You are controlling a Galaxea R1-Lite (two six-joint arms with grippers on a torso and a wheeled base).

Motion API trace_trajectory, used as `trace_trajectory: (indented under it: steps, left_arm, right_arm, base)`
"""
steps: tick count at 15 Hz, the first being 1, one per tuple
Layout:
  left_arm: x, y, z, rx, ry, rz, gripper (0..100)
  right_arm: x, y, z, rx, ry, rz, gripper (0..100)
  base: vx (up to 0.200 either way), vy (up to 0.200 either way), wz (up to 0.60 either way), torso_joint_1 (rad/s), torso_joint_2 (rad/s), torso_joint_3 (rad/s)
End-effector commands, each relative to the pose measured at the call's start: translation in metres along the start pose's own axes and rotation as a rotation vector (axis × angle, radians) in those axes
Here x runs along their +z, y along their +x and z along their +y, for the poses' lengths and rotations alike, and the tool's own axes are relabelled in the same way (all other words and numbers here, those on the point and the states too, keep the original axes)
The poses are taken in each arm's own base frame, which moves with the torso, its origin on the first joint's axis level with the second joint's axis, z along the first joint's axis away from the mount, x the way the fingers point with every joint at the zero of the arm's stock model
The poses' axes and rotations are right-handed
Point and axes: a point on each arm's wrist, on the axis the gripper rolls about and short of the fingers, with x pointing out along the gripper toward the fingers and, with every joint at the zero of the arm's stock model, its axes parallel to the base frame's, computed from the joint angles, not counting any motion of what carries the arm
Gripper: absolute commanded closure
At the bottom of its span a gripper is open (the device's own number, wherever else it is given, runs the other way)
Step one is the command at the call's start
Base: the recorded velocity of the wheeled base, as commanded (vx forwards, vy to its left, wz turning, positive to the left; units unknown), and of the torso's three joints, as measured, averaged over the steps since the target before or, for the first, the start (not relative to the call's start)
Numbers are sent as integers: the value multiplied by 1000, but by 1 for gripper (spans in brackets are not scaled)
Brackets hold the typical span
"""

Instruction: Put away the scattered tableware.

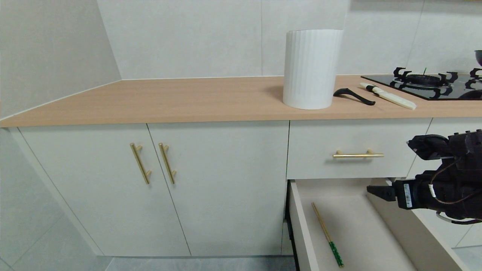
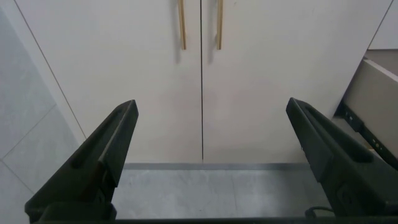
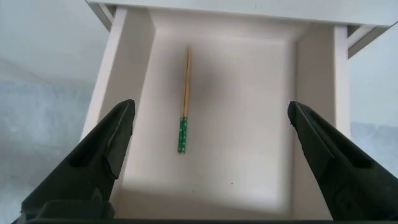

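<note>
A pair of wooden chopsticks (image 1: 327,233) with green ends lies in the open lower drawer (image 1: 299,222); from the right wrist the chopsticks (image 3: 185,99) show toward one side of the drawer floor (image 3: 249,124). My right gripper (image 1: 393,167) hovers above the drawer's right side, open (image 3: 210,109) with nothing between its fingers. On the wooden countertop (image 1: 188,99) lie a black spoon (image 1: 354,95) and a white knife (image 1: 389,96). My left gripper (image 2: 211,104) is open and empty, low down, facing the cabinet doors (image 2: 202,93).
A tall white ribbed container (image 1: 310,69) stands on the counter beside the spoon. A black gas hob (image 1: 425,84) sits at the far right. A closed drawer with a gold handle (image 1: 357,154) is above the open one. Two cabinet doors with gold handles (image 1: 140,163) are to the left.
</note>
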Motion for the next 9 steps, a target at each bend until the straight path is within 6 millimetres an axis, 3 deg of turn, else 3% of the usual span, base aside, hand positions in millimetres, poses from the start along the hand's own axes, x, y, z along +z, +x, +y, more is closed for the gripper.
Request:
trace_trajectory:
  steps: [1, 3, 9]
  left_arm:
    - [0, 0, 0, 1, 0, 0, 0]
    - [0, 0, 0, 0, 0, 0, 0]
    - [0, 0, 0, 1, 0, 0, 0]
  right_arm:
    - [1, -2, -1, -3, 2, -8, 0]
    - [1, -2, -1, -3, 2, -8, 0]
    - [-3, 3, 0, -2, -21, 18, 0]
  base:
    - [0, 0, 0, 61, -290, -237]
    - [0, 0, 0, 93, -239, -278]
    - [0, 0, 0, 141, -488, -308]
